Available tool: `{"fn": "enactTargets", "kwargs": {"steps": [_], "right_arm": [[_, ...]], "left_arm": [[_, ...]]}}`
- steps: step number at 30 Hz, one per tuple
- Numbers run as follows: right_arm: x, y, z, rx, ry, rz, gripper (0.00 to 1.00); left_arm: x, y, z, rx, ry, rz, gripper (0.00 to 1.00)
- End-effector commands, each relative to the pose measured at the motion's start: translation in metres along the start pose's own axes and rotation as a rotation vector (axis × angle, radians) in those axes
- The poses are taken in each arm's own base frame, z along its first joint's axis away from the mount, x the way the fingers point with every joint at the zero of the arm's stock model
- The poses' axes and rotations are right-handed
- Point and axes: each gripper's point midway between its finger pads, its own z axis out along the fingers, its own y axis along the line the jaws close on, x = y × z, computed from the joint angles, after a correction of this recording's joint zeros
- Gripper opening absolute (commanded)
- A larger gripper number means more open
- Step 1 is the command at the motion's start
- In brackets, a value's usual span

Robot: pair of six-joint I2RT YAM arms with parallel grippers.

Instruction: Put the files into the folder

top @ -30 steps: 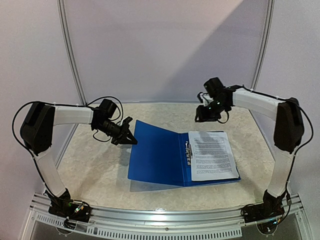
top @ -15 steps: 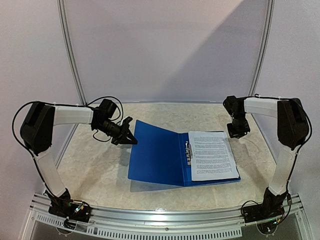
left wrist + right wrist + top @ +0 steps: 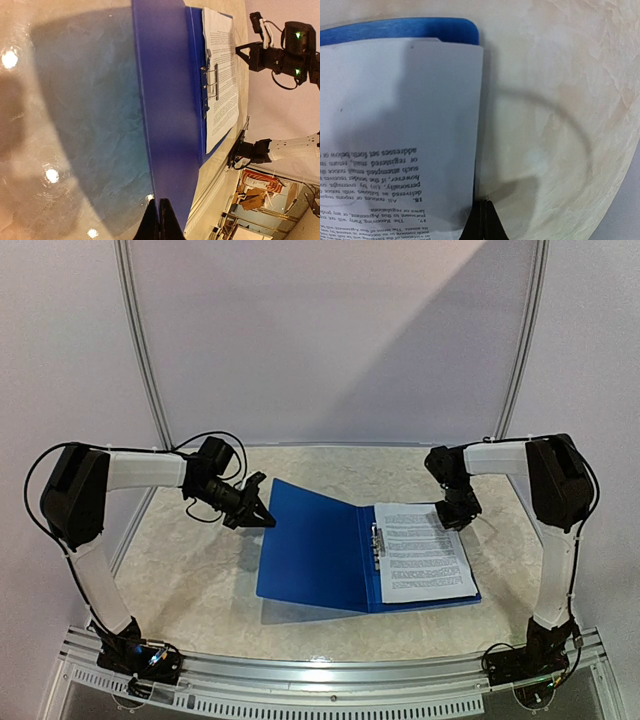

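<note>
The dark-blue folder (image 3: 315,550) lies open on the table, its metal clip (image 3: 377,540) at the spine. Its left cover (image 3: 170,100) is tilted up off the table, and my left gripper (image 3: 265,518) is shut on that cover's far left edge (image 3: 160,220). The files (image 3: 425,550), white sheets with black text, lie on the folder's right half. My right gripper (image 3: 452,520) is shut, tips down at the files' far right edge. In the right wrist view its tips (image 3: 484,204) sit just beside the paper (image 3: 400,125), with nothing seen between them; a blue folder corner (image 3: 400,30) shows beyond.
The beige marbled tabletop (image 3: 190,570) surrounds the folder. A metal rail (image 3: 330,680) runs along the near edge, and white curved walls with metal poles (image 3: 140,360) enclose the back and sides.
The right gripper shut and swung down from above the back of the table to the files' far right edge. The left gripper and the raised cover have not moved.
</note>
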Motion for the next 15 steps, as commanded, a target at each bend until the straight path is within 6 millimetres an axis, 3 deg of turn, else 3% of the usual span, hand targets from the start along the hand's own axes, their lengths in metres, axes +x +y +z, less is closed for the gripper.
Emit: {"fn": "enactTargets", "kwargs": {"steps": [1, 10, 15], "right_arm": [[-0.004, 0.021, -0.006, -0.009, -0.013, -0.035, 0.0], [-0.007, 0.026, -0.018, 0.014, -0.03, -0.039, 0.0], [-0.005, 0.013, -0.021, 0.074, -0.027, -0.039, 0.0]], "left_arm": [[-0.007, 0.002, 0.0, -0.003, -0.011, -0.008, 0.0], [-0.007, 0.002, 0.0, -0.003, -0.011, -0.007, 0.0], [-0.007, 0.001, 0.0, 0.0, -0.012, -0.006, 0.0]]}}
